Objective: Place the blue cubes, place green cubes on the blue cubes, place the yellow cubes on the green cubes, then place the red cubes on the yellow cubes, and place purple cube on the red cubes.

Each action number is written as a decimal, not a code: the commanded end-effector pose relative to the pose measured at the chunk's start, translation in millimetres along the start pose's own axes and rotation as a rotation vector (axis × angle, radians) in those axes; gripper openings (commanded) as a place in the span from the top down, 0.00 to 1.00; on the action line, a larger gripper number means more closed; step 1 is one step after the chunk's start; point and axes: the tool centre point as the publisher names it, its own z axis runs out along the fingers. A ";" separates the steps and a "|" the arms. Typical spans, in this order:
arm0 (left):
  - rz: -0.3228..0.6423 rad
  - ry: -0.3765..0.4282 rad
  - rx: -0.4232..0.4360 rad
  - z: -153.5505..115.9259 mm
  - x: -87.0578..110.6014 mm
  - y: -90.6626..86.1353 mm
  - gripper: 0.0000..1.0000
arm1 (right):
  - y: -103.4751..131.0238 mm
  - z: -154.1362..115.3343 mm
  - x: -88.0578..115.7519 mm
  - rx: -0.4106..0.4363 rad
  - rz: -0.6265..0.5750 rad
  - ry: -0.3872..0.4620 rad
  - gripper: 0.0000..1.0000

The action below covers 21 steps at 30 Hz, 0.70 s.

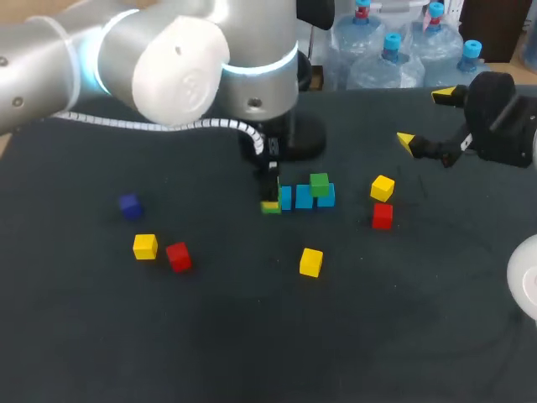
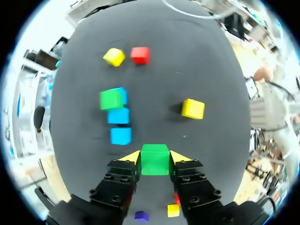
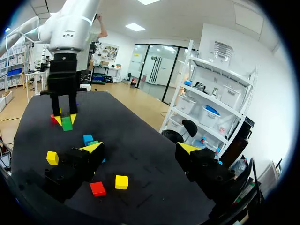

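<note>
Dark cloth covers the table (image 1: 252,353). My left gripper (image 2: 155,158) pinches a green cube (image 2: 155,164) by two opposite side faces, low over the cloth at nine o'clock of the row of three blue cubes (image 1: 304,197). A second green cube (image 1: 319,184) sits on the row's three o'clock end. My right gripper (image 1: 426,119) hangs spread and empty, farther toward three o'clock. I judge the cube light, rigid and smooth-faced. A centred pinch on its flat sides should hold; an off-centre one may let it twist.
</note>
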 end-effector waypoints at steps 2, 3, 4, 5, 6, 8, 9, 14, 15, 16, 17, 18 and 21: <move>-0.052 -0.015 -0.028 -15.0 -0.2 33.4 1.00 | -0.7 -0.5 0.1 -0.004 0.001 -0.002 0.00; -0.053 -0.018 -0.031 -17.2 0.1 36.7 1.00 | -0.7 -0.5 0.1 -0.004 0.001 -0.002 0.00; -0.052 -0.026 -0.033 -18.3 0.3 40.0 1.00 | -0.7 -0.5 0.1 -0.004 0.001 -0.002 0.00; -0.055 -0.028 -0.035 -18.5 0.4 43.3 1.00 | -0.7 -0.5 0.1 -0.004 0.001 -0.002 0.00; -0.052 -0.025 -0.039 -18.0 0.0 44.8 1.00 | -0.7 -0.5 0.1 -0.004 0.001 -0.002 0.00; -0.032 -0.030 -0.038 -17.2 -2.6 45.9 1.00 | -0.7 -0.5 0.1 -0.004 0.001 -0.002 0.00; -0.017 -0.030 -0.033 -16.8 -4.5 44.4 1.00 | -0.7 -0.5 0.1 -0.004 0.001 -0.002 0.00; 0.045 -0.022 -0.011 -10.3 -12.4 36.2 1.00 | -0.7 -0.5 0.1 -0.004 0.001 -0.002 0.00; 0.052 -0.022 -0.006 -9.6 -13.5 34.6 1.00 | -0.7 -0.5 0.1 -0.004 0.001 -0.002 0.00; 0.058 -0.022 -0.004 -8.8 -14.4 33.9 1.00 | -0.7 -0.5 0.1 -0.004 0.001 -0.002 0.00; 0.062 -0.020 -0.003 -7.6 -15.0 33.8 1.00 | -0.7 -0.5 0.1 -0.004 0.001 -0.002 0.00; 0.067 -0.019 -0.002 -6.8 -15.4 34.0 1.00 | -0.7 -0.5 0.1 -0.004 0.001 -0.002 0.00; 0.078 -0.014 0.001 -3.2 -17.0 34.3 1.00 | -0.7 -0.5 0.1 -0.004 0.001 -0.002 0.00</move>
